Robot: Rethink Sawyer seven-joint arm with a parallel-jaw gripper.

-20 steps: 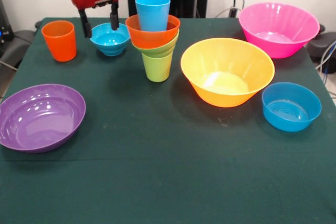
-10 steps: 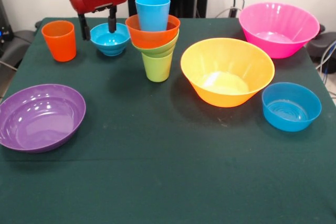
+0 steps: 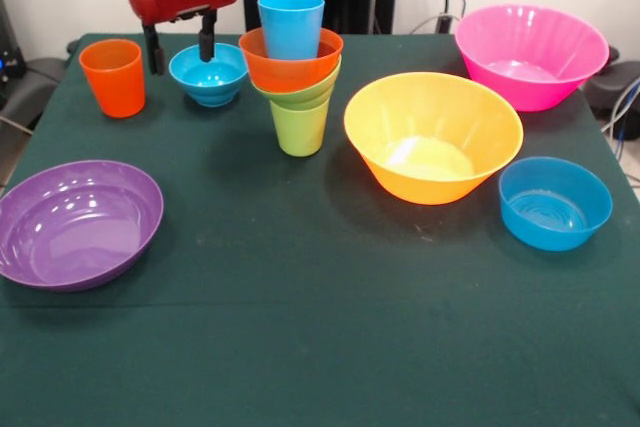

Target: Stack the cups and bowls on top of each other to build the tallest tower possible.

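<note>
The tower stands at centre back: a lime green cup [image 3: 300,129] as base, a small green bowl [image 3: 303,97], an orange bowl [image 3: 290,70] and a light blue cup [image 3: 291,22] on top. Left of it sits a small blue bowl [image 3: 208,75]. My gripper [image 3: 181,48] hangs open at that bowl's far left side. One finger [image 3: 154,50] is outside the rim and the other is over the bowl's far edge; I cannot tell whether it touches. An orange cup [image 3: 112,77] stands further left.
A large purple bowl [image 3: 78,222] lies at the near left. A yellow-orange bowl [image 3: 432,137] sits right of the tower, a pink bowl [image 3: 530,55] at the back right and a medium blue bowl [image 3: 555,203] at the right edge.
My gripper has lowered slightly and drawn back a little toward the table's far edge, staying open. The small blue bowl has not moved.
</note>
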